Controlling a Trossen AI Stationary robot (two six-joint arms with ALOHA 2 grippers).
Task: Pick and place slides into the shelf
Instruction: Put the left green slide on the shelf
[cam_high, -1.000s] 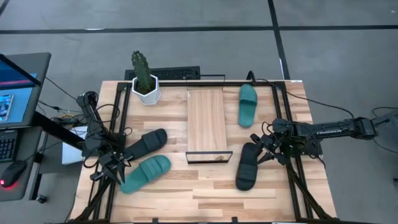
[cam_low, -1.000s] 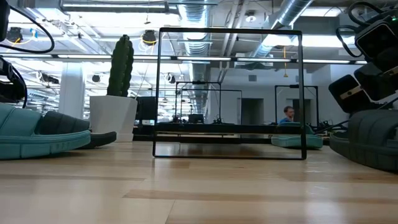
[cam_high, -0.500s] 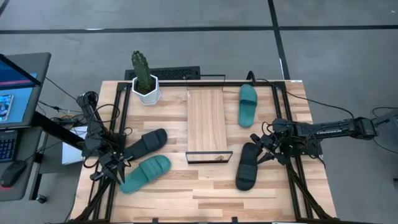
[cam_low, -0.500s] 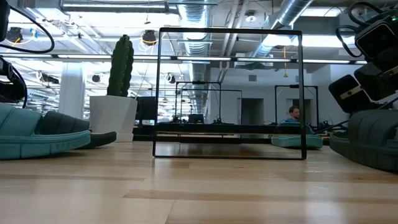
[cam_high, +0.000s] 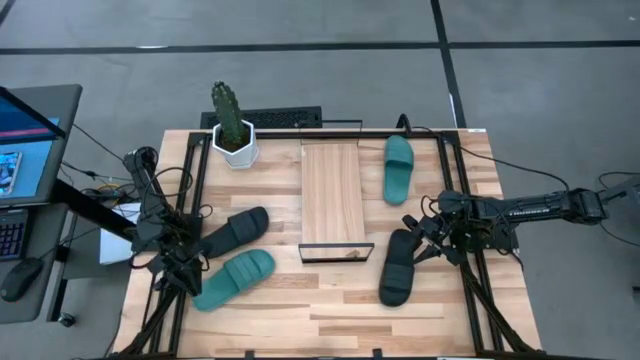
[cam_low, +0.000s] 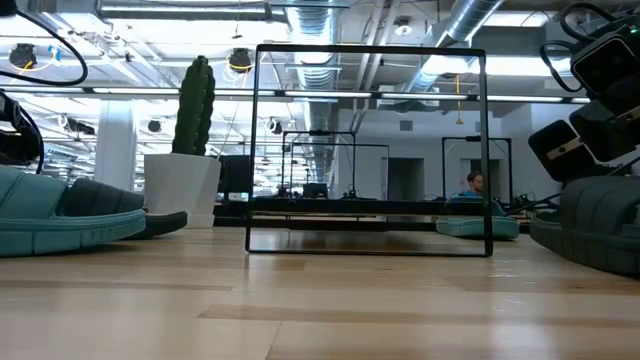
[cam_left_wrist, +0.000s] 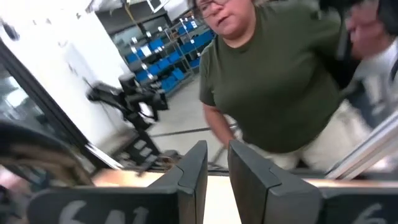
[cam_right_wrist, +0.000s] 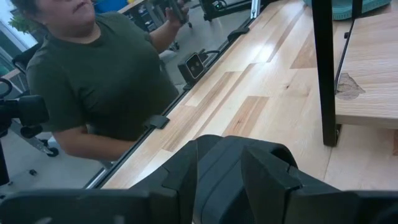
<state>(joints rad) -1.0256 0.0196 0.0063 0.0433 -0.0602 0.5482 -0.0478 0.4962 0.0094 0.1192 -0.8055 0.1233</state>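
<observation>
Four slides lie sole-down on the table. One teal slide (cam_high: 235, 278) and one black slide (cam_high: 232, 230) are on the left. A second teal slide (cam_high: 398, 168) lies far right of the shelf (cam_high: 331, 195), and a second black slide (cam_high: 397, 268) lies near right. The shelf is a light-wood plank in a black wire frame (cam_low: 370, 150) at the table's middle. My left gripper (cam_high: 185, 278) hovers at the left edge beside the near teal slide, part open and holding nothing (cam_left_wrist: 216, 171). My right gripper (cam_high: 415, 245) is above the right black slide's far end. My right gripper is part open above the right black slide, whose dark rubber (cam_right_wrist: 219, 158) shows in the gap between the two fingers (cam_right_wrist: 267, 171). It hovers over the slide's far end, reaching in from the table's right and slanting down. The slide lies flat on the table (cam_low: 600, 225).
A cactus in a white pot (cam_high: 233, 128) stands at the far left corner. Black frame rails run along the left and right table edges. A person in a green shirt (cam_right_wrist: 93, 81) stands at the near edge. Bare wood lies between the shelf and the near edge (cam_high: 330, 310).
</observation>
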